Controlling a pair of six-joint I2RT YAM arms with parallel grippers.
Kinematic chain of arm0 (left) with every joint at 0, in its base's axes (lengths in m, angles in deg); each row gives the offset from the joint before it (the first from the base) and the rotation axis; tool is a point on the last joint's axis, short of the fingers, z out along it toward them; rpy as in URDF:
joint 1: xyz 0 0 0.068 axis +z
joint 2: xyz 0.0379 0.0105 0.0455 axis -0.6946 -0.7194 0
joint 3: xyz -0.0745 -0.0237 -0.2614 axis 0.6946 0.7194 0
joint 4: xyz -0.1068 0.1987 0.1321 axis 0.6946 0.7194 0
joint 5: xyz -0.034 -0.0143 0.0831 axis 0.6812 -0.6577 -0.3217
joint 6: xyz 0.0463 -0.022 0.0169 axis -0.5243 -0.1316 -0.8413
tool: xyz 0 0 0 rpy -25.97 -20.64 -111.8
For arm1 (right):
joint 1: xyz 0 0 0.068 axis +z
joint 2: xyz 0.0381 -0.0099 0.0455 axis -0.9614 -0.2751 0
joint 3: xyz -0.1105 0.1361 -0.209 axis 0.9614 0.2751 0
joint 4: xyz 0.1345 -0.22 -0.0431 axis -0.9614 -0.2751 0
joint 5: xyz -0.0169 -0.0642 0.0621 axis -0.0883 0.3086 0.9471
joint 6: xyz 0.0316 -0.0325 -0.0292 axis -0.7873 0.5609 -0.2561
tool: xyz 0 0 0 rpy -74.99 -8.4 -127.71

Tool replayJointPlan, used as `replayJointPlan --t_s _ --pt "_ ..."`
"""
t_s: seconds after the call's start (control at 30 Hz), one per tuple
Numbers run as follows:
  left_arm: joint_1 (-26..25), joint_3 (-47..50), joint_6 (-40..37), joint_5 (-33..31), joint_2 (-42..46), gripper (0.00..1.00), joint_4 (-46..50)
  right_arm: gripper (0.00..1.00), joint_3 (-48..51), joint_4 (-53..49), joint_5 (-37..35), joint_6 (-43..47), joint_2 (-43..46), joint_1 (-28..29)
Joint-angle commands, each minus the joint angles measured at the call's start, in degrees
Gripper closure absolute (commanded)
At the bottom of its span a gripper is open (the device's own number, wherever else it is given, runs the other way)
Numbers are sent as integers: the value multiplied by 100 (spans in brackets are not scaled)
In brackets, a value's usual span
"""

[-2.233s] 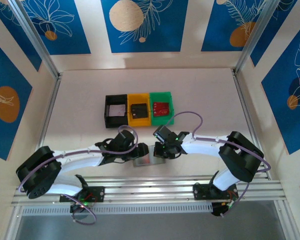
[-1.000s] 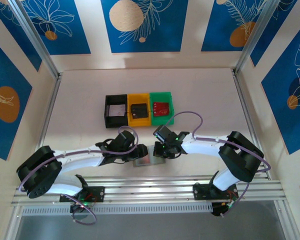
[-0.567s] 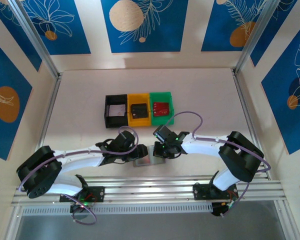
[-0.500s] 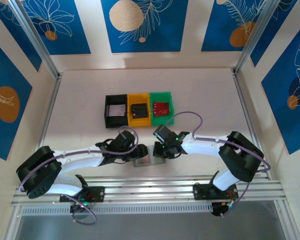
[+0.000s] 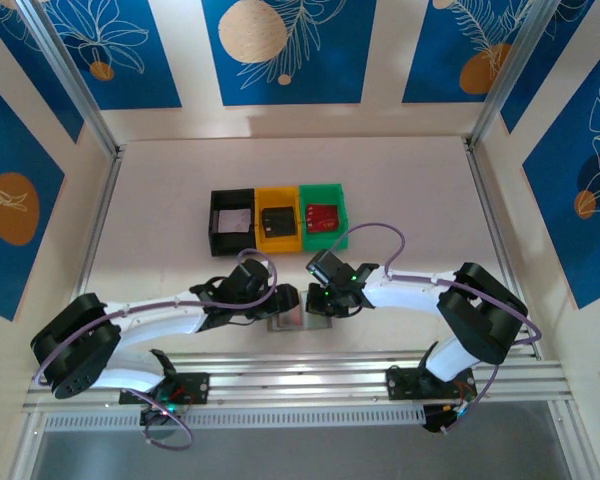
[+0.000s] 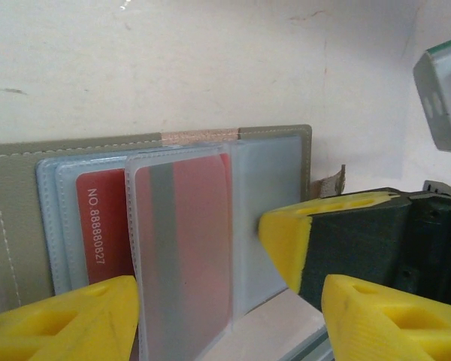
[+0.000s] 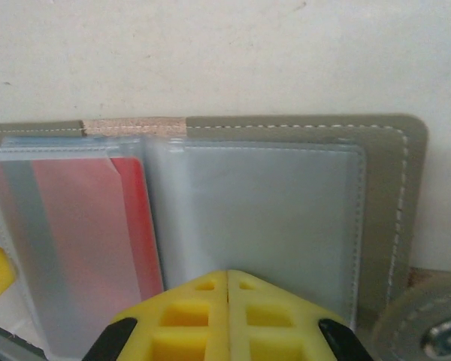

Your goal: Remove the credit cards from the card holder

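The card holder [image 5: 285, 322] lies open near the table's front edge, between both grippers. In the left wrist view its grey cover [image 6: 15, 218] holds pale clear sleeves, and a red credit card [image 6: 101, 226] sits inside them, partly veiled by a raised sleeve flap [image 6: 184, 248]. My left gripper [image 6: 225, 323] is open, with its yellow fingers either side of that flap and nothing gripped. My right gripper [image 7: 227, 278] is shut, its tips resting on the empty right sleeve panel [image 7: 263, 210]. The red card [image 7: 83, 226] lies left of it.
Three small bins stand in a row behind the card holder: black [image 5: 213, 222], yellow [image 5: 278, 238] and green [image 5: 340, 216], each with a card inside. The aluminium rail [image 5: 300, 380] runs just in front of the holder. Both arms crowd the near centre.
My left gripper has edged slightly right, closer over the card holder. The right gripper and the holder have stayed put.
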Motion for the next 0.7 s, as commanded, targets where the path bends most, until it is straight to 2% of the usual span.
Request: replayJointPlan --t_s 0.0,0.43,0.67 --pt "-70 -190 107 118 93 35 -194 99 111 0 106 -69 59 2" --pt "-252 -460 287 252 -41 34 -461 99 284 123 108 -112 237 -31" --pt "-351 -588 331 293 -331 33 -654 100 492 -66 -36 -199 770 -178"
